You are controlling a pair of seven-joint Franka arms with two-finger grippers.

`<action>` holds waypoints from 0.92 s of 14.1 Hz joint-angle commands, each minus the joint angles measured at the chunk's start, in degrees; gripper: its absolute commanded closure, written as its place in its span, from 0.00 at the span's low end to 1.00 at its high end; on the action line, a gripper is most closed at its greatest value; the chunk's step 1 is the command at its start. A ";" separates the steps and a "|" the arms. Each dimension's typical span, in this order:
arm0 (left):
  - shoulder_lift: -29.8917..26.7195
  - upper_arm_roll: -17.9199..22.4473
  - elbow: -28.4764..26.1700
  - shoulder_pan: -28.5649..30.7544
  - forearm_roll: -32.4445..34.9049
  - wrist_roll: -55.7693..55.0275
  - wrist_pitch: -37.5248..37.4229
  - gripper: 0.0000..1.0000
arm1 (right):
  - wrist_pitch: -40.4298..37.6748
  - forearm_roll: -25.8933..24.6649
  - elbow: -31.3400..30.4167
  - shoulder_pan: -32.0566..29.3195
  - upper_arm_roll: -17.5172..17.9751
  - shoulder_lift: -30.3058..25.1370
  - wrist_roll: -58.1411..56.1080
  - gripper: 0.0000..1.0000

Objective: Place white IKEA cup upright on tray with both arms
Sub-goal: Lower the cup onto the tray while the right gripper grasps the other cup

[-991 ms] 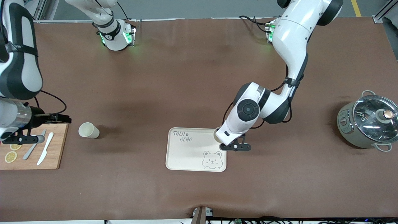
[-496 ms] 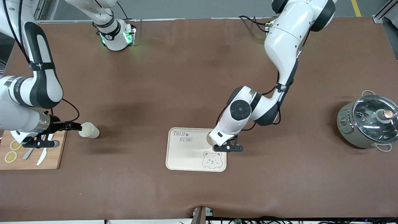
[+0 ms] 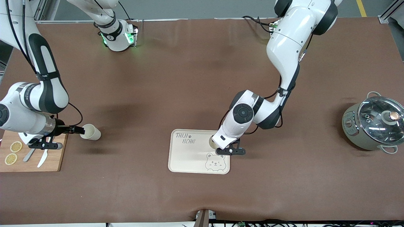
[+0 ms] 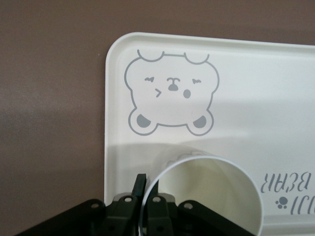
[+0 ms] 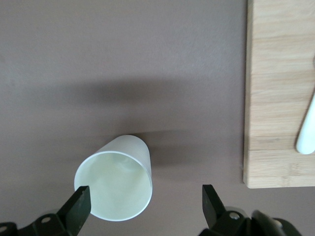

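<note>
The cream tray (image 3: pixel 189 157) with the bear drawing lies in the middle of the table. My left gripper (image 3: pixel 216 145) is shut on the rim of a white cup (image 3: pixel 212 142) and holds it upright over the tray's edge toward the left arm's end. In the left wrist view the fingers (image 4: pixel 139 189) pinch the cup's wall (image 4: pixel 206 196) just beside the bear on the tray (image 4: pixel 256 88). A second white cup (image 3: pixel 91 132) stands on the table beside the cutting board. My right gripper (image 3: pixel 79 129) is open at its rim. In the right wrist view one finger (image 5: pixel 78 209) is beside that cup (image 5: pixel 115 184).
A wooden cutting board (image 3: pixel 55 157) with lemon slices (image 3: pixel 11 158) and a white knife (image 3: pixel 44 156) lies at the right arm's end; it also shows in the right wrist view (image 5: pixel 280 88). A grey pot with a glass lid (image 3: pixel 374 124) stands at the left arm's end.
My right gripper has moved from over the cutting board to the second cup's rim. My left gripper has carried its cup a little further over the tray.
</note>
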 commanded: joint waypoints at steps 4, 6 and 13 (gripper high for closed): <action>1.96 0.95 1.68 -1.00 -0.72 -0.62 1.76 1.00 | 2.86 -0.32 -1.15 -0.86 0.73 0.76 0.19 0.28; 2.13 0.95 1.59 -0.92 -0.72 -0.62 1.76 1.00 | 4.09 -0.32 -1.32 -1.04 0.73 2.33 0.19 0.33; 2.13 1.12 1.59 -1.09 -0.54 0.08 1.76 1.00 | 7.26 -0.06 -3.61 -1.04 0.82 2.34 0.28 1.00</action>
